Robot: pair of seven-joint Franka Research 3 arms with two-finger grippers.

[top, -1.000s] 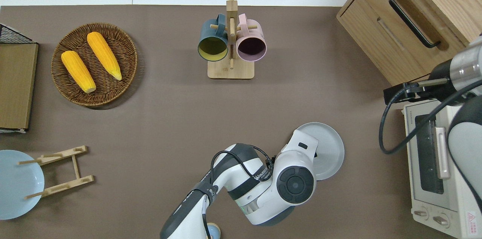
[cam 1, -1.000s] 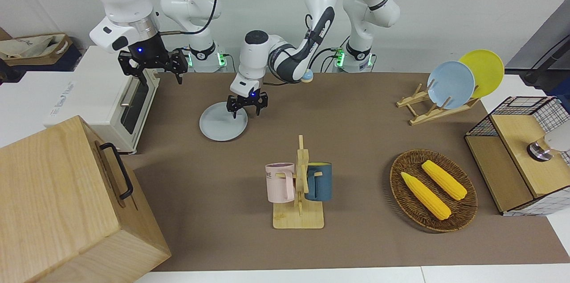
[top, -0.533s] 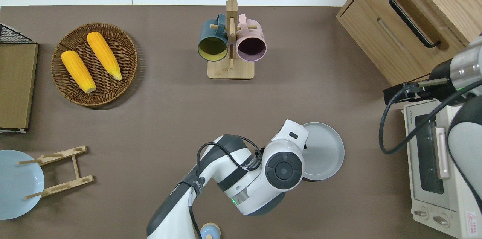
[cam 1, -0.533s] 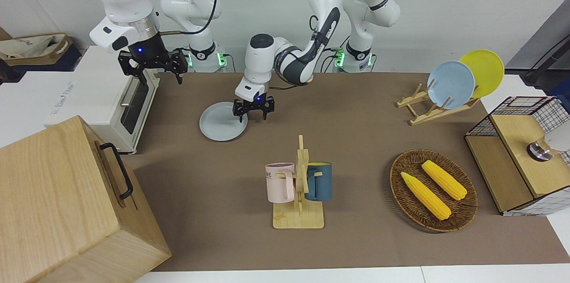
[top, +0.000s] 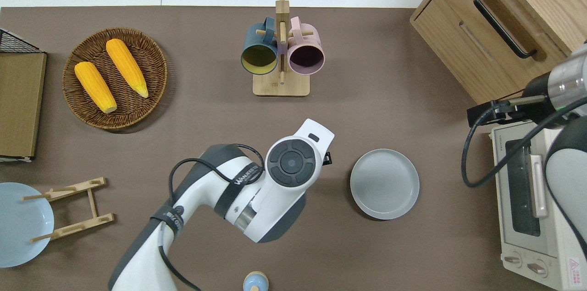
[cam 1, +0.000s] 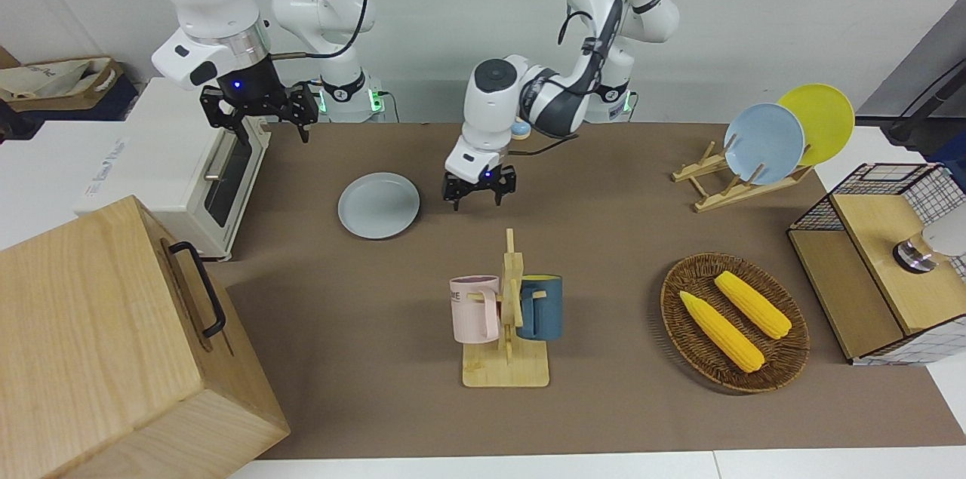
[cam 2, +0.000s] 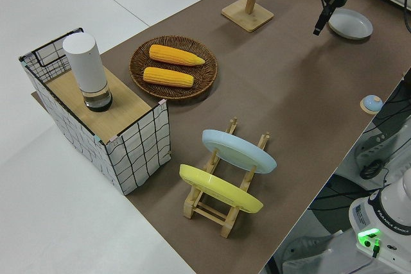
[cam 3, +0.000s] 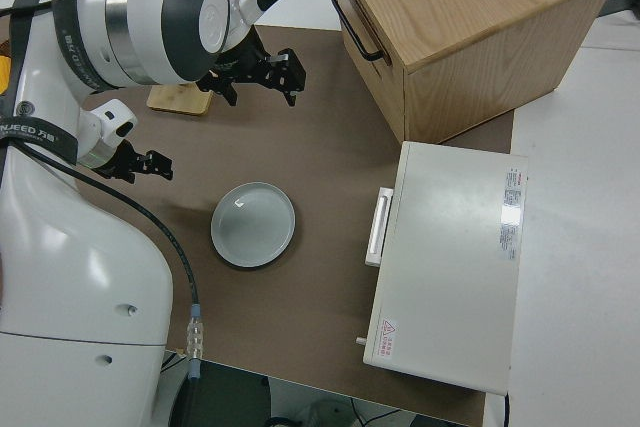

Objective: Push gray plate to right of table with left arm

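Note:
The gray plate point(cam 1: 378, 205) lies flat on the brown table point(cam 1: 604, 237), toward the right arm's end and beside the white toaster oven point(cam 1: 170, 162). It also shows in the overhead view point(top: 384, 183), the left side view point(cam 2: 350, 24) and the right side view point(cam 3: 253, 224). My left gripper point(cam 1: 478, 200) hangs low over bare mat beside the plate, toward the left arm's end, apart from it. Its fingers stand apart and hold nothing. In the overhead view the left wrist point(top: 293, 162) hides them. The right arm point(cam 1: 256, 105) is parked.
A mug rack point(cam 1: 507, 313) with a pink and a blue mug stands farther from the robots than the left gripper. A light wooden box point(cam 1: 113, 343) and the oven fill the right arm's end. A corn basket point(cam 1: 733, 322) and a plate rack point(cam 1: 743, 170) are toward the left arm's end.
My left gripper has left the plate and swung toward the left arm's end of the table. The plate has stayed where it was.

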